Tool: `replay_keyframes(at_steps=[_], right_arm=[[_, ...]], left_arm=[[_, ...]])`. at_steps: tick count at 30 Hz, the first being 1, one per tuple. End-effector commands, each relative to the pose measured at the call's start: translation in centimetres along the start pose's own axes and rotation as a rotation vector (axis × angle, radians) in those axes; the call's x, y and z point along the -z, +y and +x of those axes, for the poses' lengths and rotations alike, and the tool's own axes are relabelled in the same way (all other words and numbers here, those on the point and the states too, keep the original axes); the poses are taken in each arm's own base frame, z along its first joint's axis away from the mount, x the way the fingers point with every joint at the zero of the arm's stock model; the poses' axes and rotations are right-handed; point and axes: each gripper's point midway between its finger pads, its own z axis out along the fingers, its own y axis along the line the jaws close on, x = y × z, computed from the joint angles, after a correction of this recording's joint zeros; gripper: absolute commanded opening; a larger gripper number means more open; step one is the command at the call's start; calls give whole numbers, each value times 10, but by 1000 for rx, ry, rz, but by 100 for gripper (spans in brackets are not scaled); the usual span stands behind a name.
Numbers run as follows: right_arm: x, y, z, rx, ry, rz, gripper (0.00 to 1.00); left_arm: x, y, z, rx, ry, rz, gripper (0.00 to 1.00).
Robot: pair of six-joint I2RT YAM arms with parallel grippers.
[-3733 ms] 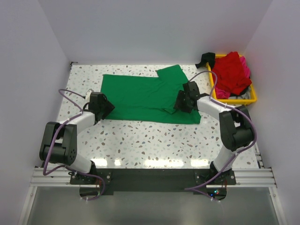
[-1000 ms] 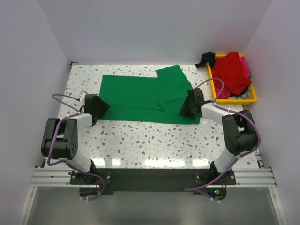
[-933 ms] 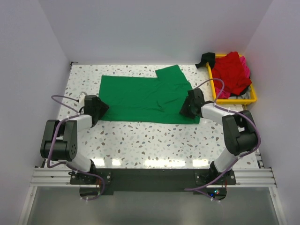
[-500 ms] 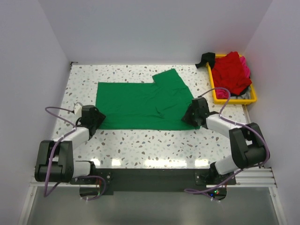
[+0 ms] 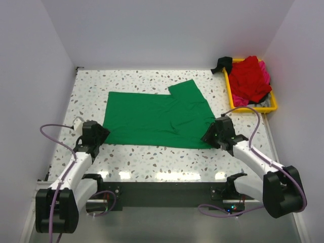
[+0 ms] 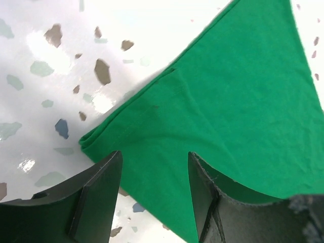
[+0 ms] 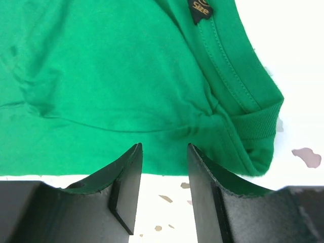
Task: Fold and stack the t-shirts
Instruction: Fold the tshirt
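The bright green t-shirt (image 5: 152, 114) lies flat across the middle of the speckled table, one sleeve pointing to the back. My left gripper (image 5: 99, 135) is open low over its near left corner, the folded hem (image 6: 228, 101) running under the open left gripper (image 6: 155, 157). My right gripper (image 5: 209, 135) is open at the near right corner, beside the collar. In the right wrist view the green cloth (image 7: 101, 76) ends just past the tips of the open right gripper (image 7: 164, 147). A red t-shirt (image 5: 249, 76) and a pink one (image 5: 264, 71) lie heaped in the tray.
The yellow tray (image 5: 253, 108) stands at the back right by the wall. A black object (image 5: 221, 63) sits at its far corner. White walls close in the table on three sides. Bare speckled table (image 5: 167, 162) runs between the shirt and the arm bases.
Both arms have drawn back toward the near edge. The green t-shirt has slid nearer with them, its front hem now closer to the bases.
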Motion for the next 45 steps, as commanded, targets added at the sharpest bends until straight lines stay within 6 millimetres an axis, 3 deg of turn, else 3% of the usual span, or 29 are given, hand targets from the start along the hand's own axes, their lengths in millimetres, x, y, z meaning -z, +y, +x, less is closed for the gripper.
replay_keyframes(at_steps=[1, 4, 5, 6, 7, 8, 9, 11, 13, 14, 16, 17, 18, 20, 21, 22, 23, 27, 28, 32, 45], right_arm=[[20, 25, -24, 35, -38, -58, 45], [35, 55, -58, 82, -108, -116, 50], [34, 60, -64, 105, -105, -113, 51], [44, 81, -87, 117, -153, -147, 52], [46, 87, -95, 133, -151, -146, 52], [36, 91, -100, 165, -133, -127, 52], [45, 111, -123, 176, -177, -155, 52], [40, 125, -140, 205, -193, -160, 53], [26, 140, -163, 226, -205, -159, 53], [21, 144, -171, 237, -207, -163, 52], [1, 154, -187, 252, -204, -153, 52], [-7, 155, -192, 261, -205, -148, 52], [-18, 159, -201, 277, -206, -141, 52], [-30, 159, -212, 293, -215, -133, 52], [-30, 167, -222, 299, -238, -145, 52], [-45, 165, -222, 306, -224, -134, 52], [-45, 172, -232, 319, -246, -143, 52], [-70, 176, -242, 343, -242, -130, 52], [-83, 173, -239, 346, -222, -119, 52], [-102, 176, -244, 363, -224, -119, 52], [-157, 171, -258, 393, -211, -89, 53]], left_arm=[[13, -40, -40, -14, -84, 84, 59], [16, -76, -69, -10, -129, 138, 59], [7, -81, -70, -20, -117, 123, 59], [7, -100, -85, -25, -139, 148, 59], [2, -108, -90, -30, -138, 144, 59], [-15, -106, -85, -46, -106, 90, 59], [-16, -130, -105, -47, -132, 113, 59], [-41, -132, -105, -96, -111, 49, 59], [-51, -155, -122, -117, -137, 60, 58], [-72, -148, -114, -141, -108, 10, 56], [-84, -169, -126, -172, -115, 22, 55], [-104, -164, -115, -196, -82, -10, 54], [-108, -177, -126, -209, -100, 5, 53], [-131, -174, -119, -247, -81, -28, 52], [-135, -183, -127, -259, -98, -17, 52], [-141, -184, -127, -269, -97, -25, 51], [-152, -185, -126, -282, -97, -34, 51], [-178, -181, -122, -332, -86, -82, 50], [-182, -179, -121, -338, -82, -90, 50], [-203, -179, -113, -356, -70, -91, 49], [-231, -182, -96, -388, -55, -85, 45]])
